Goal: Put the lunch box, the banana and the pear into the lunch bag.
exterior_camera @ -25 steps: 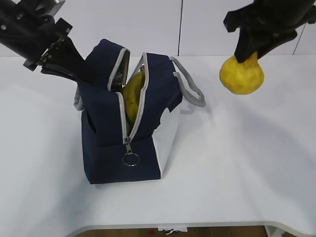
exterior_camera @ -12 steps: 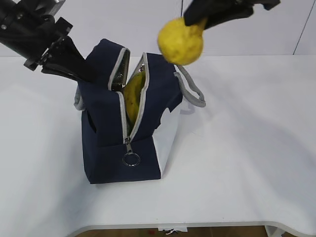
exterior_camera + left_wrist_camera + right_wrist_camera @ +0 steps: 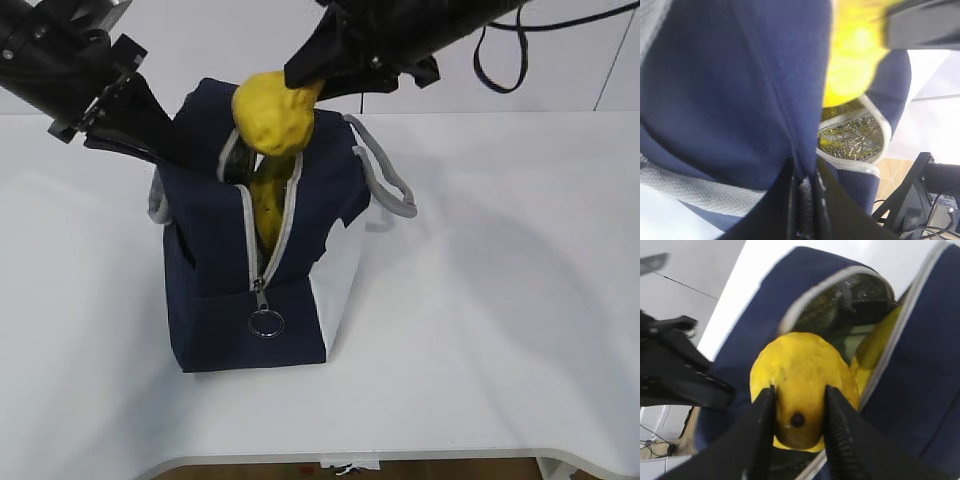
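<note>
The right gripper (image 3: 797, 432) holds the pear (image 3: 272, 112) by its narrow neck, fingers (image 3: 760, 432) partly closed on either side of the stem end; the fruit hangs directly over the open zipper slot of the bag (image 3: 215, 290), its lower bulge at the level of the slot's rim. The left gripper (image 3: 805, 200) is closed tight on a fold of navy fabric at the bag's upper left edge, pulling that flap outward; this keeps the mouth spread.

The banana (image 3: 268, 205) already stands inside the bag, one end showing yellow through the slot just below the pear. A pale surface deep in the mouth, seen in the right wrist view, may be the lunch box lid; this cannot be confirmed. The bag stands upright on the desk (image 3: 500, 300), zipper pull ring (image 3: 265, 323) hanging at the front.

Risks from this position:

- The slot looks narrow against the pear's widest part; a release here may leave the fruit perched on the zipper edges, or let it roll off onto the desk.
- The banana occupies the space directly beneath; the pear may lodge on it rather than drop clear.
- Downward pressure on a jammed pear may tip the bag or drag the fabric out of the left fingers; the mouth then collapses.
- The grip is on the tapered neck only; a knock against the rim may twist the fruit loose.
</note>
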You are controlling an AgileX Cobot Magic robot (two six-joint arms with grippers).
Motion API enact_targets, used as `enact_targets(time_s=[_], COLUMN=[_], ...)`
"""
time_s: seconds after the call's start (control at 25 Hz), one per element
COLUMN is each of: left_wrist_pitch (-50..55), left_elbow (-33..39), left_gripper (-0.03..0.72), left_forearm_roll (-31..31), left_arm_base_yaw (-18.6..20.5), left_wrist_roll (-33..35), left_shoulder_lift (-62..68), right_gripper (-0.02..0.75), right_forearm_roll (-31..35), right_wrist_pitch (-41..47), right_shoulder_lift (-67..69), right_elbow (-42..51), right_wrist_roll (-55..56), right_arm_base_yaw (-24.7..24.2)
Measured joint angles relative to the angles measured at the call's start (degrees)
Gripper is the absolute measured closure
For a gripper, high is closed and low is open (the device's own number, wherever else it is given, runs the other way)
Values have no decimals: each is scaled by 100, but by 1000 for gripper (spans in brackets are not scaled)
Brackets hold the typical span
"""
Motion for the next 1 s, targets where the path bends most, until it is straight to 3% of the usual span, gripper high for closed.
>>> enact_targets(time_s=[0.32,0.6,1.0], left_wrist_pitch=[0,0,0], left_elbow=[0,0,0], left_gripper=[676,676,676], left_forearm_roll=[0,-11,-11], left_arm_base_yaw=[0,0,0], left_wrist_roll=[0,0,0], left_shoulder_lift=[0,0,0], right_gripper=[476,183,163], right_forearm_roll=[15,-101,-2867], right_wrist_pitch=[108,587,1365], right_shoulder_lift=[408,408,408], right_elbow=[0,-335,-1299], right_wrist_roll=[-52,-69,1315], right_arm_base_yaw=[40,183,164])
